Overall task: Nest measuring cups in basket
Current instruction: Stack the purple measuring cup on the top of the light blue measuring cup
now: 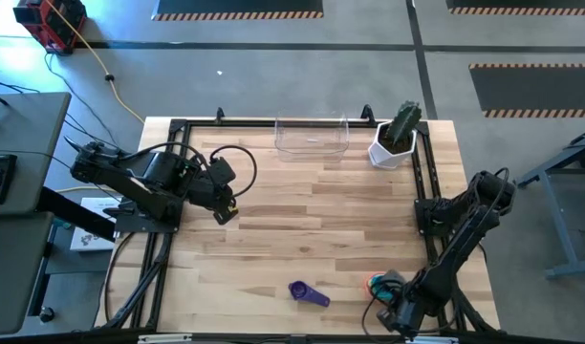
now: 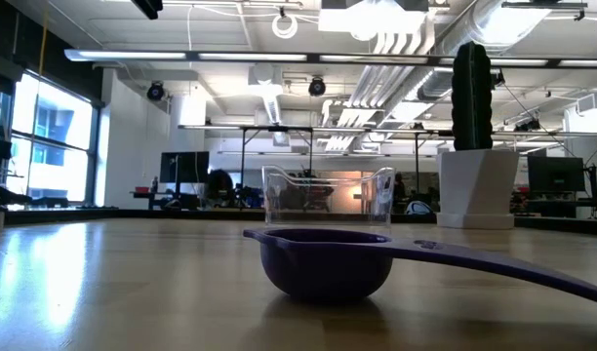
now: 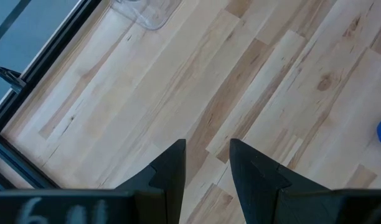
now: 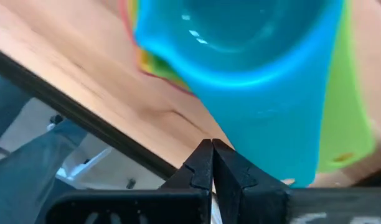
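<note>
A stack of nested measuring cups stands near the table's front right. In the right wrist view a blue cup sits on top, inside green, yellow and red ones. My right gripper is shut, pointing down just in front of the stack, at the blue cup's handle. A purple cup rests upright on its bottom to the stack's left, and shows close up in the low view. The clear basket stands at the far edge. My left gripper hangs open over the table's left part, nothing between its fingers. My right gripper's shut fingertips stand at the edge of the blue cup's flat handle, coming from above. Nothing shows between them. Whether they touch the handle, I cannot tell.
A white pot with a green cactus stands right of the basket at the far edge. A black frame rail runs along the table's sides and back. Bare wood lies between the basket and the cups.
</note>
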`<act>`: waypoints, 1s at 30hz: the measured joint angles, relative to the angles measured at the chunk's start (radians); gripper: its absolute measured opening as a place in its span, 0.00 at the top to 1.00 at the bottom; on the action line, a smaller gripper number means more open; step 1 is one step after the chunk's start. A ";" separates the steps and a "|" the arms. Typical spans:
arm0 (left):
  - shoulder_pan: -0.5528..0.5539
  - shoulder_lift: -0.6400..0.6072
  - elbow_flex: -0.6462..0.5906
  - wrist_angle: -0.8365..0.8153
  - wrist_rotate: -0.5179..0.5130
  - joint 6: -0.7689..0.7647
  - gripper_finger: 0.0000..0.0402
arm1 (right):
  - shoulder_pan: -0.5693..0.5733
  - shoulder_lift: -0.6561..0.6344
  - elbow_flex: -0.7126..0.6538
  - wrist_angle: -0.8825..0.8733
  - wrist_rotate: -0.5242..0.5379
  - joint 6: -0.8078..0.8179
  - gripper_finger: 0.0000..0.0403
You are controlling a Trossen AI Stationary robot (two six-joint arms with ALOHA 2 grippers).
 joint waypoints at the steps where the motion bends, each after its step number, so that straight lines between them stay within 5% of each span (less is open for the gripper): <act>1: 0.000 0.000 0.000 0.000 0.000 0.000 0.71 | 0.000 0.000 0.000 -0.011 -0.008 0.004 1.00; 22: 0.041 0.000 0.000 0.053 0.001 0.027 0.71 | 0.000 -0.002 0.000 -0.046 -0.086 -0.037 1.00; 30: 0.065 0.000 0.000 0.063 0.003 0.026 0.71 | -0.045 -0.003 0.000 0.099 0.030 -0.196 1.00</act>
